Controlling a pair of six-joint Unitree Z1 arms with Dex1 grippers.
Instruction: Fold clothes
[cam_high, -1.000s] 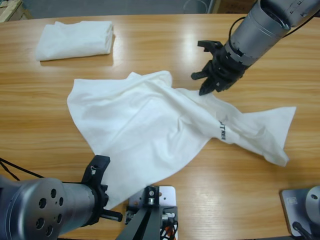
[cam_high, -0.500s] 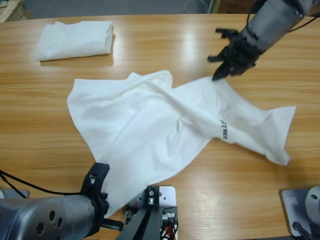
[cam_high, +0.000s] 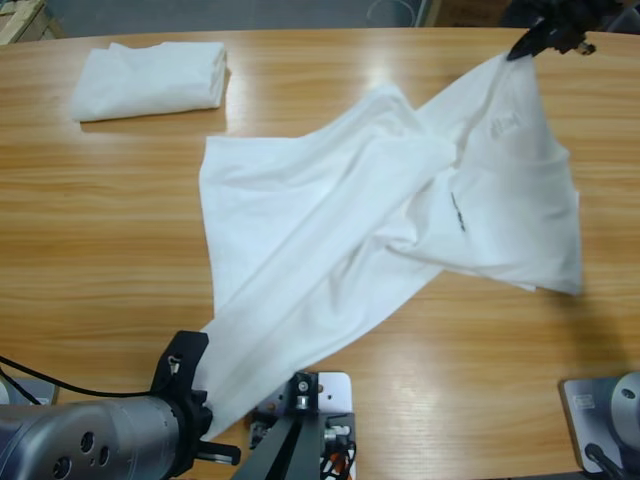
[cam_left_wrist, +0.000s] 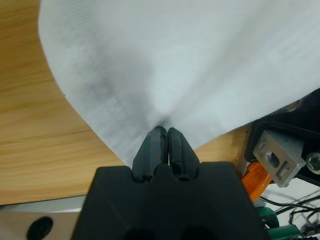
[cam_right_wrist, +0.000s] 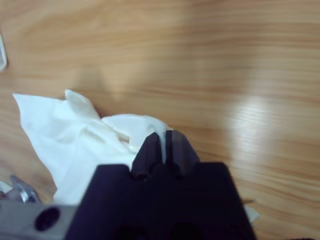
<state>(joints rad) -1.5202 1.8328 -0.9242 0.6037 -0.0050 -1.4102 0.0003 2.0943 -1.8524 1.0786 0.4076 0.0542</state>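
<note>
A white T-shirt (cam_high: 330, 230) with small black lettering (cam_high: 456, 211) is stretched diagonally across the table. My right gripper (cam_high: 525, 45) is at the far right edge, shut on the shirt's upper corner and holding it raised; the right wrist view shows white cloth (cam_right_wrist: 90, 145) pinched at the right gripper (cam_right_wrist: 162, 137). At the near left, my left gripper (cam_high: 195, 350) is shut on the shirt's lower corner. White fabric (cam_left_wrist: 200, 60) fans out from the left gripper (cam_left_wrist: 161, 132) in the left wrist view. A second T-shirt (cam_high: 150, 78) lies folded at the far left.
The wooden table (cam_high: 90, 250) shows bare wood left of the stretched shirt and along the near right. The folded shirt sits close to the far edge. Rig parts and orange cabling (cam_left_wrist: 255, 180) lie just beyond the left gripper.
My right gripper has stayed shut on the shirt's edge and moved up and right to the far corner, lifting and stretching the shirt. The shirt's body slid right. My left arm drew back slightly.
</note>
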